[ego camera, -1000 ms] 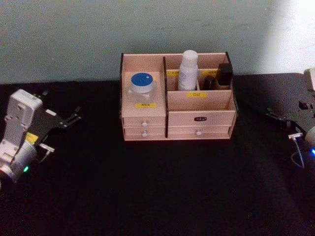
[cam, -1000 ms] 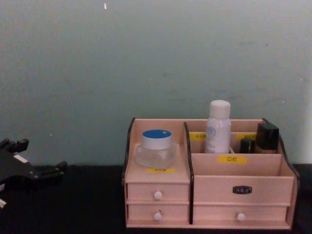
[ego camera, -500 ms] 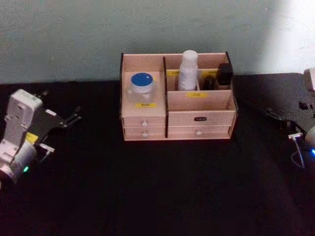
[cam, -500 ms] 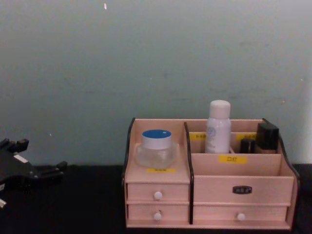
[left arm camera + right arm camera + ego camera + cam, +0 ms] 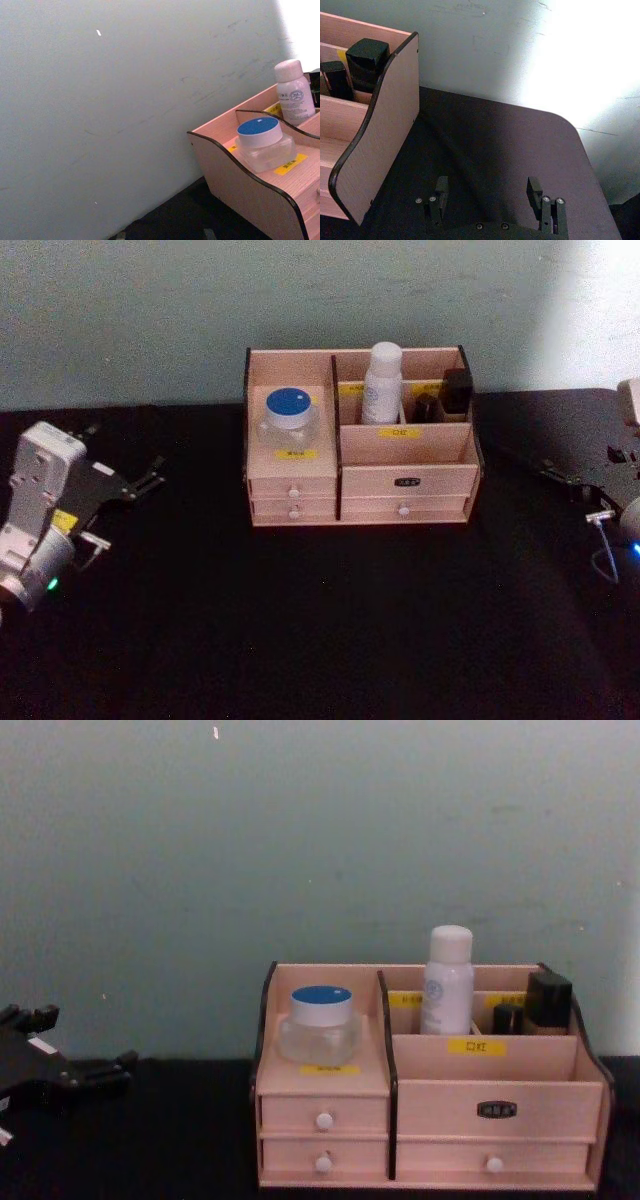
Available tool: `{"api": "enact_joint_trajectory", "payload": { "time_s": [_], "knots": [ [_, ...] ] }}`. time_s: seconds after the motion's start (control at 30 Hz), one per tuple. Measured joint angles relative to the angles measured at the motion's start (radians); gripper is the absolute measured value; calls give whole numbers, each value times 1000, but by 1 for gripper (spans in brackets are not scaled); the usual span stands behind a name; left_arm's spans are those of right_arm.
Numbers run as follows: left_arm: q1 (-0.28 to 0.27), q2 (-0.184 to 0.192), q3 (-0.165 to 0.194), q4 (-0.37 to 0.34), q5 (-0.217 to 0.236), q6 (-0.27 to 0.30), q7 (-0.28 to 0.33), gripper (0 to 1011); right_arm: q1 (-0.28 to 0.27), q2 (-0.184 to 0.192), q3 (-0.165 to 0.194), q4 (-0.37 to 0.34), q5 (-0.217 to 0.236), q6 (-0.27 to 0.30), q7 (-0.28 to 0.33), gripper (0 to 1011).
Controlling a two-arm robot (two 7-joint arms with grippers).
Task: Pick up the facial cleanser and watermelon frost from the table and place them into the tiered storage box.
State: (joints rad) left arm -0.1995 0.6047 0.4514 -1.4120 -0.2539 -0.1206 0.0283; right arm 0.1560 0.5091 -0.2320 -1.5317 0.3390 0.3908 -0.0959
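The tiered storage box (image 5: 440, 480) stands at the back middle of the black table. The facial cleanser (image 5: 382, 380), a tall white bottle, stands upright in its rear compartment. The watermelon frost (image 5: 288, 412), a squat clear jar with a blue lid, sits on the box's left step. The chest view shows the bottle (image 5: 447, 982) and the jar (image 5: 320, 1022) inside the box (image 5: 540, 1100) too. My left gripper (image 5: 152, 473) rests open at the table's left, well clear of the box. My right gripper (image 5: 487, 192) is open and empty at the table's right, beside the box's end wall (image 5: 385, 130).
Two small dark bottles (image 5: 448, 395) stand in the box's right rear compartment. A pale wall rises just behind the table. Wide bare black tabletop (image 5: 330, 620) lies in front of the box. A cable loop (image 5: 605, 560) hangs near the right arm.
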Motion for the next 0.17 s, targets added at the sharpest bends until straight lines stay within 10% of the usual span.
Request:
{"api": "enact_joint_trajectory", "payload": {
  "time_s": [0.17],
  "knots": [
    [0, 0, 0, 0, 0, 0, 0, 1001, 0, 0, 0, 0, 0, 0, 0, 1002]
  ]
}}
